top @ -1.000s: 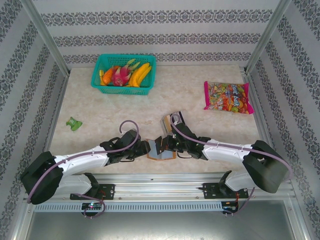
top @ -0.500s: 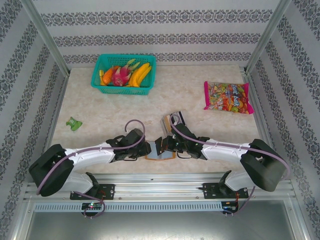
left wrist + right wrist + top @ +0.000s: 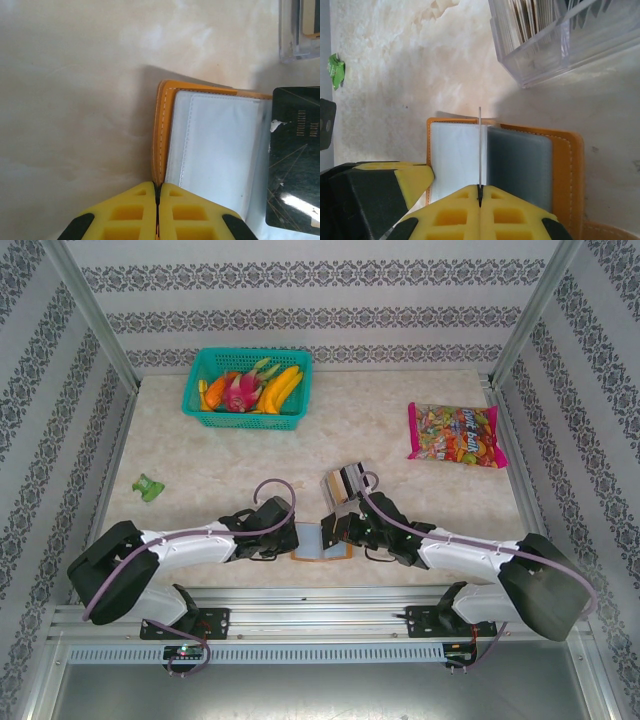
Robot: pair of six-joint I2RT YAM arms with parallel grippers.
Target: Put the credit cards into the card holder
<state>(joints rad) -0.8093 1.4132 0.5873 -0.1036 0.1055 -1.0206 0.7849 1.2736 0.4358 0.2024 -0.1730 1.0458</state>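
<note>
The card holder (image 3: 322, 544) lies open near the table's front edge, an orange-brown wallet with white and grey inner sleeves (image 3: 520, 160). My left gripper (image 3: 157, 186) is shut on the orange left cover edge (image 3: 161, 130) of the wallet. My right gripper (image 3: 480, 189) is shut on one credit card (image 3: 479, 145), seen edge-on and standing upright over the wallet's middle fold. In the left wrist view that card (image 3: 295, 160) shows a dark face. More credit cards stand in a clear plastic box (image 3: 560, 35) just beyond the wallet.
The clear box (image 3: 345, 483) stands right behind the two grippers. A teal basket of fruit (image 3: 248, 388) is at the back left, a candy bag (image 3: 455, 434) at the back right, and a small green object (image 3: 149, 486) on the left.
My left gripper has moved right to the wallet and closed on its left edge. The right gripper has shifted slightly with the card, uncovering the clear box.
</note>
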